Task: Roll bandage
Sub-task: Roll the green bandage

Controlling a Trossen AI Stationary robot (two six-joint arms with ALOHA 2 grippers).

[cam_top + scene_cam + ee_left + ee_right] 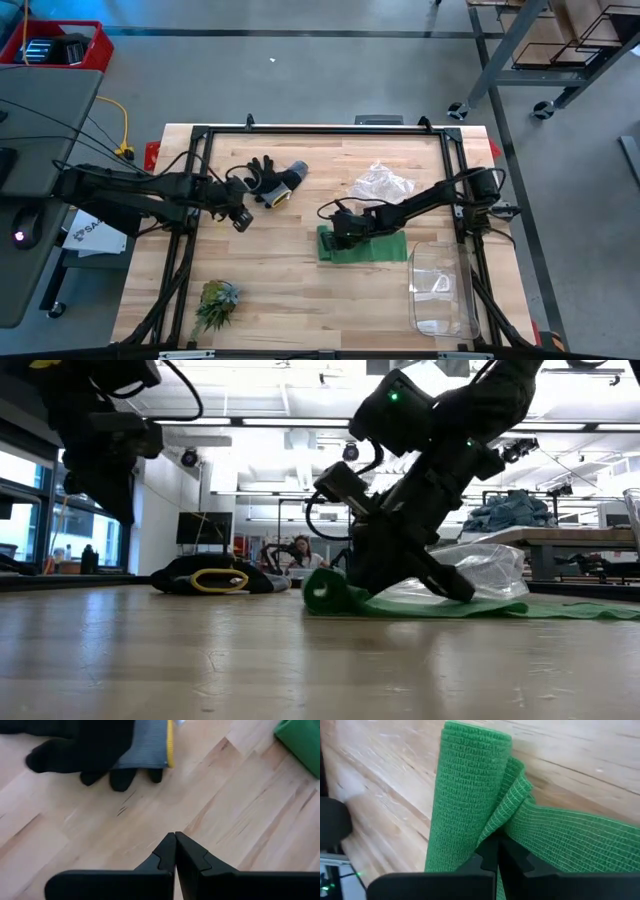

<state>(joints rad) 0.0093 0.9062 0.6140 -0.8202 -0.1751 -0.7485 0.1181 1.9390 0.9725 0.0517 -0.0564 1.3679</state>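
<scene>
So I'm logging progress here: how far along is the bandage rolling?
Started: one end of the bandage is curled into a short roll. In hand: the right gripper, shut, presses at that roll. Left: the flat strip is unrolled. The left gripper waits shut near the glove.

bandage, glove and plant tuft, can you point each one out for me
bandage (375,250): high view, on the flat unrolled part of the green strip.
glove (283,181): high view, on the grey cuff end.
plant tuft (216,301): high view, on the middle of the spiky green leaves.

Green bandage (365,247), one end part-rolled, flat on table.
</scene>
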